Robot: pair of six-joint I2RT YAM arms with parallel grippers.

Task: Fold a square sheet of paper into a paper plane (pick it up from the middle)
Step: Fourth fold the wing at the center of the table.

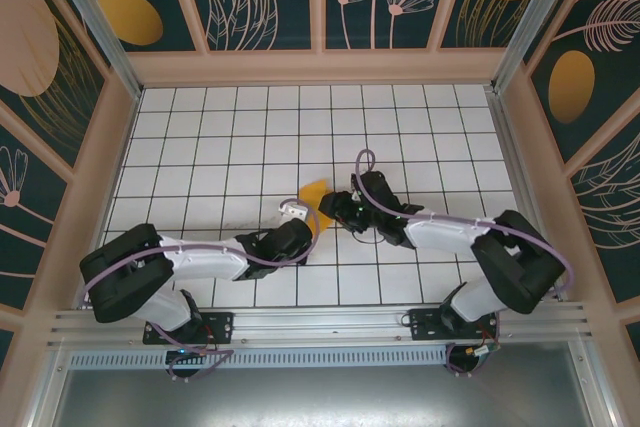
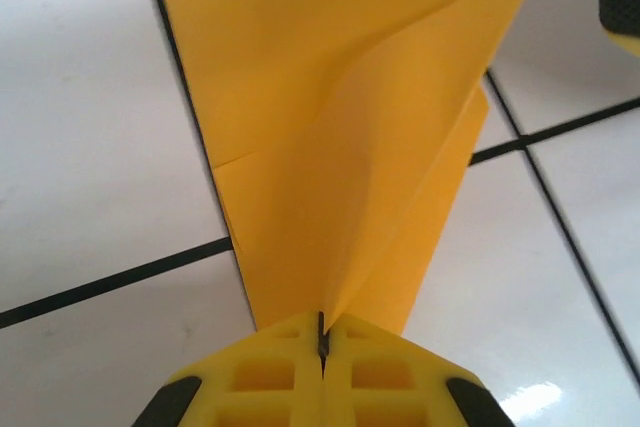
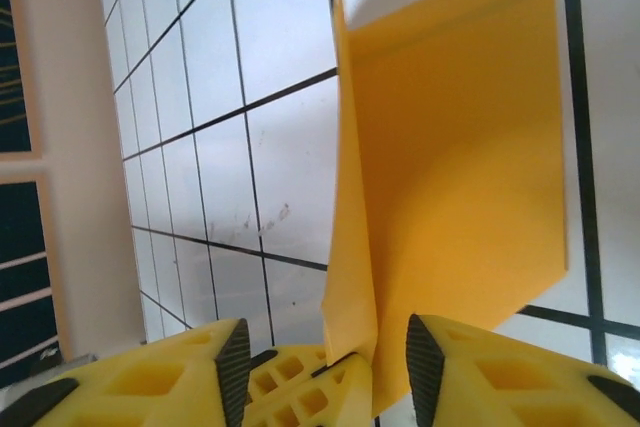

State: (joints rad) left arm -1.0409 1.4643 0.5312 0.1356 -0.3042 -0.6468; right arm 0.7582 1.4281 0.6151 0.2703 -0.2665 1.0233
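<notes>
The left end effector is clamped on the narrow end of the creased orange-yellow square sheet of paper, which fans out toward 12 o'clock. At its 2 o'clock, the right end effector straddles the fold, jaws apart, mid white gridded tabletop.

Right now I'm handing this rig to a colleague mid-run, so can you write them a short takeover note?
Left end effector: shut on one end of the square sheet of paper.
Right end effector: open, with a finger on either side of the sheet's folded edge and no clamp on it.
Paper: between the two arms, over the middle tiles of the table.
Done: the sheet is gripped and already creased, with overlapping layers.
Left: the remaining folds. It is not yet a slim dart.
</notes>
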